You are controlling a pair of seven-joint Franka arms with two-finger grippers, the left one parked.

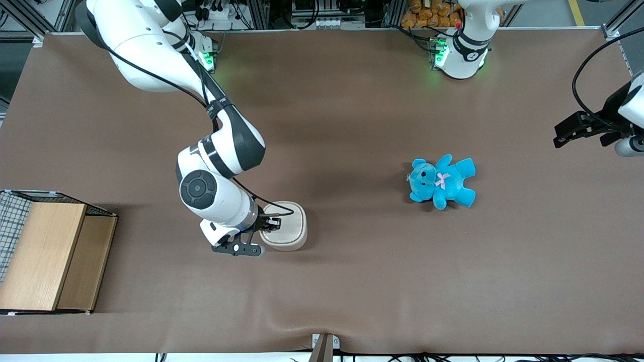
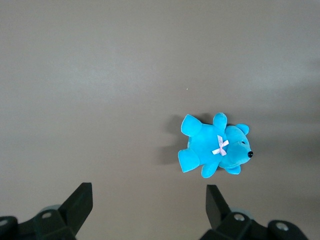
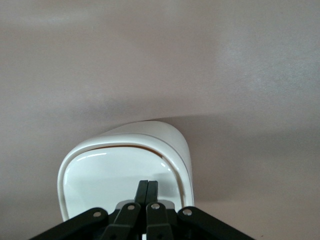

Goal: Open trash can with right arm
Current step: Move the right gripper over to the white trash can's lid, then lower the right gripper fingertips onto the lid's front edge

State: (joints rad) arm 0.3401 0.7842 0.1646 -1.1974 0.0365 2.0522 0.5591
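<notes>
The cream-white trash can (image 1: 286, 226) stands on the brown table, its flat lid down. In the right wrist view the trash can (image 3: 125, 165) shows a thin tan gap round the lid edge. My right arm's gripper (image 1: 270, 223) is over the lid at the edge toward the working arm's end. Its fingers (image 3: 148, 192) are pressed together, shut on nothing, with their tips just over the white lid. The right arm (image 1: 221, 156) reaches down from the table's back edge.
A blue teddy (image 1: 441, 182) lies on the table toward the parked arm's end; it also shows in the left wrist view (image 2: 215, 147). A wooden box with wire mesh (image 1: 48, 254) stands at the working arm's end, near the front edge.
</notes>
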